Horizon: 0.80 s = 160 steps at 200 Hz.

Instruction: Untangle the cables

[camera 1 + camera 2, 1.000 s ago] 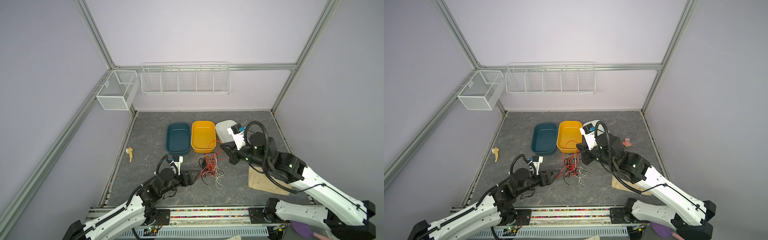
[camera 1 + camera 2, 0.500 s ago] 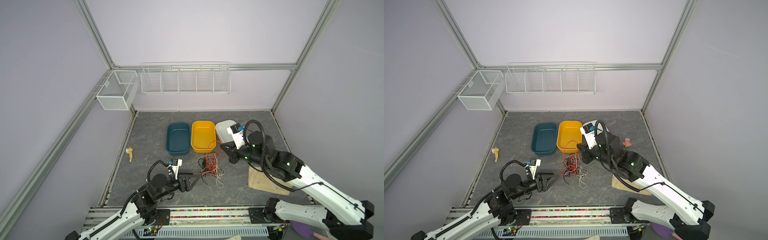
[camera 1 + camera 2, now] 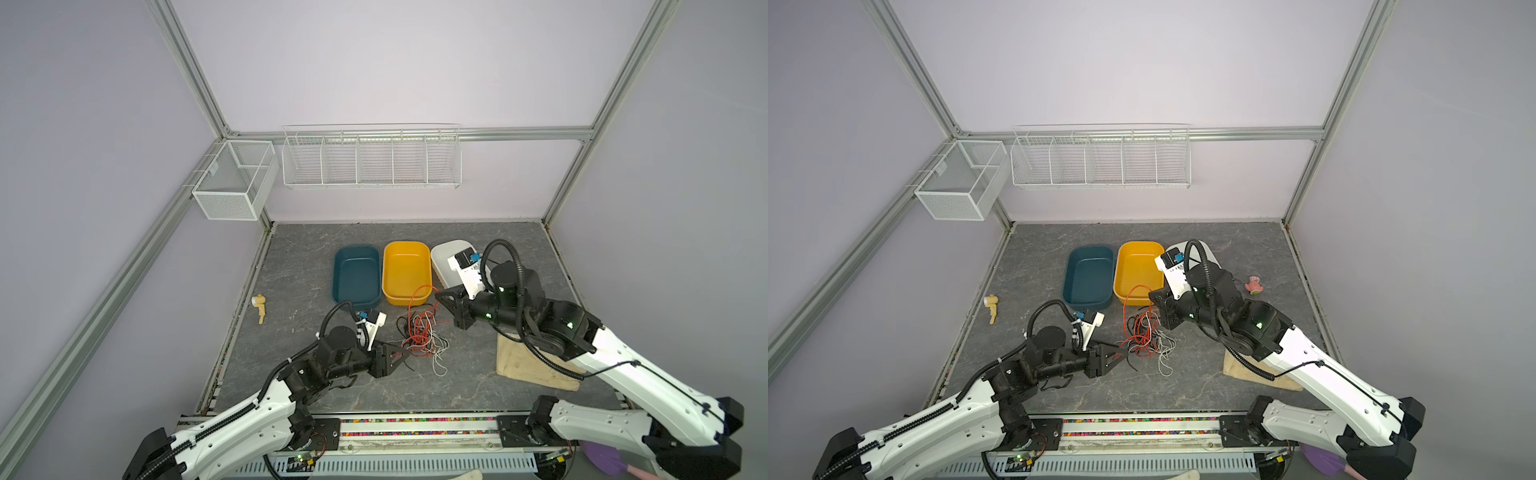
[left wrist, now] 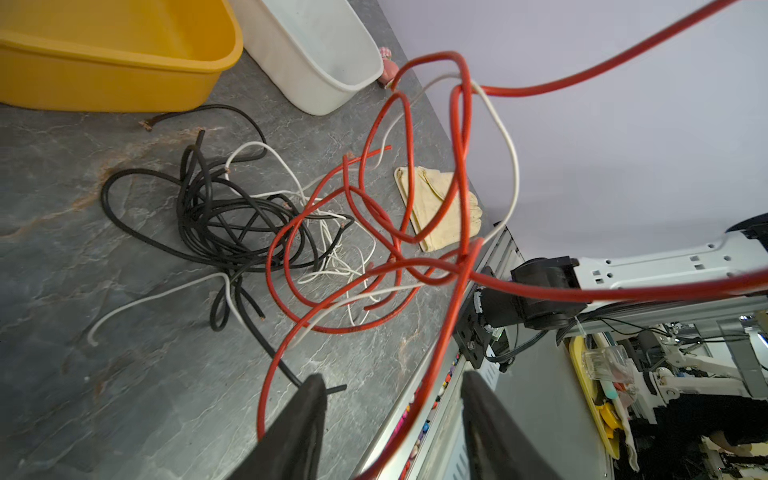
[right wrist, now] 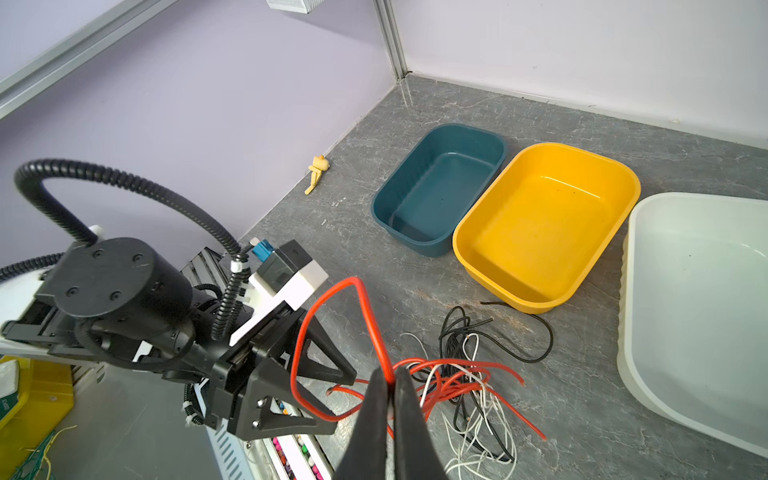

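Right wrist: upright red cable loop (image 5: 374,332)

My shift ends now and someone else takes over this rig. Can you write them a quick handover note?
Right gripper: shut on the red cable, holding a loop up.
Left gripper: open; a red strand runs between its jaws, unclamped.
Cables: red, white and black, tangled in one pile on the table before the yellow bin.
Done: none freed yet.
Left: separate all three colours.
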Available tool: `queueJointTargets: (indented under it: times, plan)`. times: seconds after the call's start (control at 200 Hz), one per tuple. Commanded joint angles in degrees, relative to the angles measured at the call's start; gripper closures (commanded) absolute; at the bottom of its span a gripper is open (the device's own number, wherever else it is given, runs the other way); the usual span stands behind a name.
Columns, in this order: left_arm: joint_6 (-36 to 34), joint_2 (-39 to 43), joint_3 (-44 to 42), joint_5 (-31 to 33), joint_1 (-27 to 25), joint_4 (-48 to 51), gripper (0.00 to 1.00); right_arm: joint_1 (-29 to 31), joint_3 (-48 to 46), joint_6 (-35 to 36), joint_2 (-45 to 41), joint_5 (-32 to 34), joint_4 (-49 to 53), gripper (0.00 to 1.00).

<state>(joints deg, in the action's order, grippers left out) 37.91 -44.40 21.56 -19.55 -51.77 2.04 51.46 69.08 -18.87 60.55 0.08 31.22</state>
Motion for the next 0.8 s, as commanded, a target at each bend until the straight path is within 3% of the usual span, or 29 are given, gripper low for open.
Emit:
queueJointTargets:
  times: [0.0, 0.395, 0.535, 0.795]
  plan:
    - [-2.74, -0.09, 2.36, 0.51, -0.09, 3.25, 0.58, -0.2, -0.87, -0.55, -0.08, -1.12, -1.36, 0.94]
    - [-2.63, 6.36, 3.14, 2.67, -0.09, 7.85, 1.0, -0.53, -5.24, -0.97, -2.37, 0.17, -1.99, 0.94]
    - [-1.65, 9.39, 3.27, 2.85, -0.09, 9.02, 1.0, -1.05, -6.94, -1.0, -3.81, 1.21, -2.01, 0.94]
    - [-1.47, 18.1, 10.94, 5.5, -0.14, 17.43, 1.0, -5.61, -15.1, -2.19, -4.26, 2.36, -5.92, 0.94]
